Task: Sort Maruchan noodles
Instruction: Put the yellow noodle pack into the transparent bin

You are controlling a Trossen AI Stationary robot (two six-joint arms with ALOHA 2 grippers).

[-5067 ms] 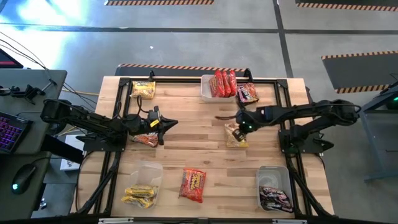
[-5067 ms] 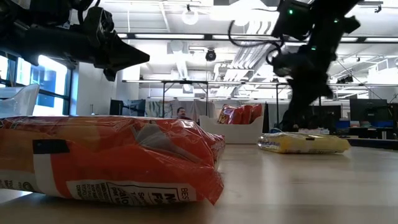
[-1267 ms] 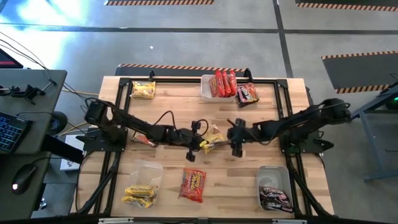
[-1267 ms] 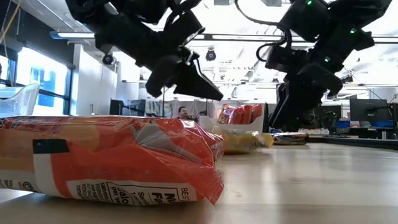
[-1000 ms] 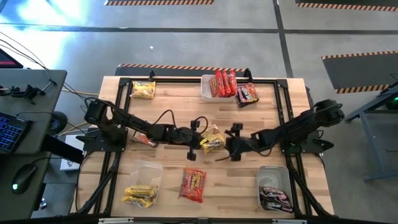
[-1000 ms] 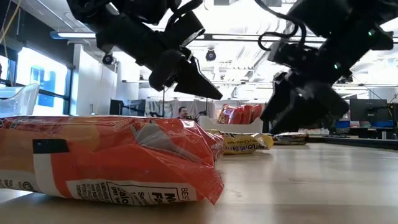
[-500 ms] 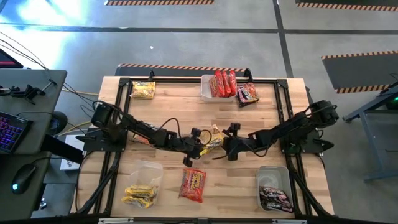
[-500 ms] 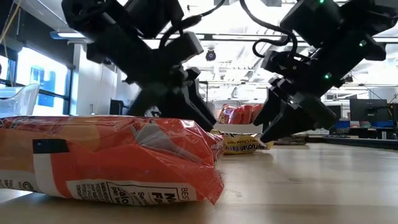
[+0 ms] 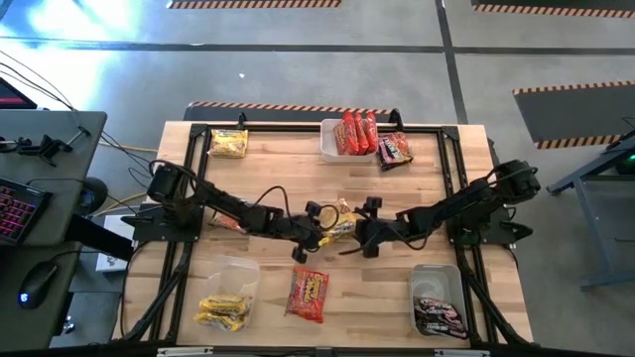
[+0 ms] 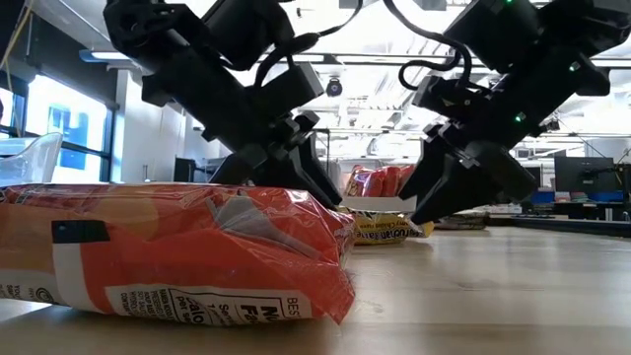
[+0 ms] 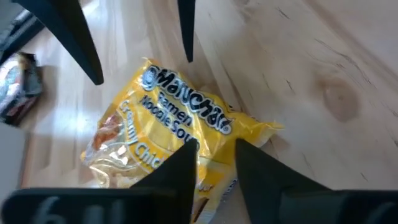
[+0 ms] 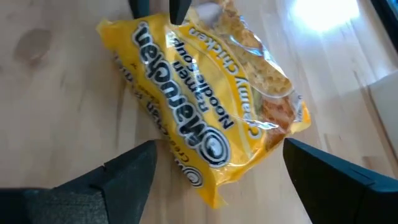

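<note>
A yellow Maruchan noodle packet (image 9: 341, 220) lies flat on the wood in the table's middle, between my two grippers. It also shows in the left wrist view (image 11: 155, 118), the right wrist view (image 12: 205, 99) and the low view (image 10: 386, 231). My left gripper (image 9: 325, 230) has come in from the table's left and is closing on the packet's near-left edge. My right gripper (image 9: 354, 233) stands wide open on the packet's right side. Its fingers (image 12: 127, 171) flank the packet's end without touching it. My left gripper has the yellow packet's edge (image 11: 217, 168) on the side toward the left arm between its two fingers (image 11: 186, 168). The fingers slant down from the table's left. The packet lies flat on the table, not lifted.
A clear tub (image 9: 330, 142) at the far edge holds red packets, with a brown packet (image 9: 394, 149) beside it. A yellow packet (image 9: 228, 143) lies far left and an orange one (image 9: 309, 295) near the front. Two front tubs hold yellow packets (image 9: 223, 309) and brown ones (image 9: 437, 313).
My left gripper has sunk toward the yellow packet and turned a good way. Its fingers, shut to one point a second ago, now stand apart around the packet's edge. The packet has stayed on the table.
</note>
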